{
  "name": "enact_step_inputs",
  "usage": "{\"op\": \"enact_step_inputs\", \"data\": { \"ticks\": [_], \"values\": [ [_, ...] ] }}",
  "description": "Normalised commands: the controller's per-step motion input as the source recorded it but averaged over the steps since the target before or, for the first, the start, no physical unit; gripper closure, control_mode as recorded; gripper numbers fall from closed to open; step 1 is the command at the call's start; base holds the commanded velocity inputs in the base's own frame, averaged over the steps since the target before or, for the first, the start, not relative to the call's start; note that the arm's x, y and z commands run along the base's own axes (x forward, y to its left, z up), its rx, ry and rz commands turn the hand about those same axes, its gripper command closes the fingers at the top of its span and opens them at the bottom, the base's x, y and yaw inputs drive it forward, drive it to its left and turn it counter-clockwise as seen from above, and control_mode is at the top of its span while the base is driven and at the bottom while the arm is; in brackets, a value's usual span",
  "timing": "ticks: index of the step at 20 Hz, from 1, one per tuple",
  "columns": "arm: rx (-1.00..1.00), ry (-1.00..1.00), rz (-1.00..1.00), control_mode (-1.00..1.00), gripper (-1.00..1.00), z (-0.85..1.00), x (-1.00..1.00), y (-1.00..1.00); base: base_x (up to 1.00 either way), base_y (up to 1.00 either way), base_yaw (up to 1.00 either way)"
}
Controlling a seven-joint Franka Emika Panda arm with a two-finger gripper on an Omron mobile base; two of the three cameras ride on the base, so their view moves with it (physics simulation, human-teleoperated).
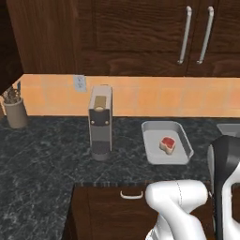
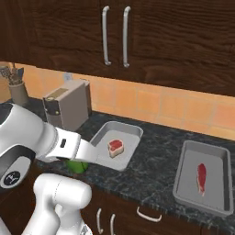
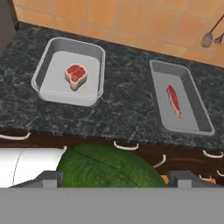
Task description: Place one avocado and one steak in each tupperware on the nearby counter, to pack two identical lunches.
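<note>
Gripper [image 3: 114, 177] jaws spread wide, clamped on the avocado [image 3: 109, 168], held above the cabinet front just short of the counter [image 3: 127, 109] edge. 2 tupperware trays on the counter: left tupperware [image 3: 41, 70] holds a steak [image 3: 75, 76]; right tupperware [image 3: 199, 116] holds a second steak [image 3: 173, 100].

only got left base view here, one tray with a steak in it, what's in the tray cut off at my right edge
observer: That second tupperware holds one steak and no avocado.
operator: ok and where's the gripper
observer: In the hand view the gripper is closed on an avocado, hanging in front of the counter edge, short of both trays.
</note>
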Motion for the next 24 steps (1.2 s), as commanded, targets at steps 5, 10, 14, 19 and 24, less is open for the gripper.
{"op": "enact_step_inputs", "data": {
  "ticks": [5,10,14,19,24],
  "values": [
    [0.00,0.06,0.00,-1.00,1.00,0.00,0.36,0.09,0.47,0.19,0.00],
    [0.00,0.23,0.04,-1.00,1.00,-0.23,0.98,0.00,0.00,0.00,0.00],
    [0.03,0.24,0.10,-1.00,1.00,-0.72,1.00,0.02,0.00,0.00,0.00],
    [0.08,0.13,0.14,-1.00,1.00,-0.97,0.87,0.01,0.00,0.00,0.00],
    [0.12,0.01,0.10,-1.00,1.00,-0.60,1.00,0.00,0.00,0.00,0.00]
  ]
}}
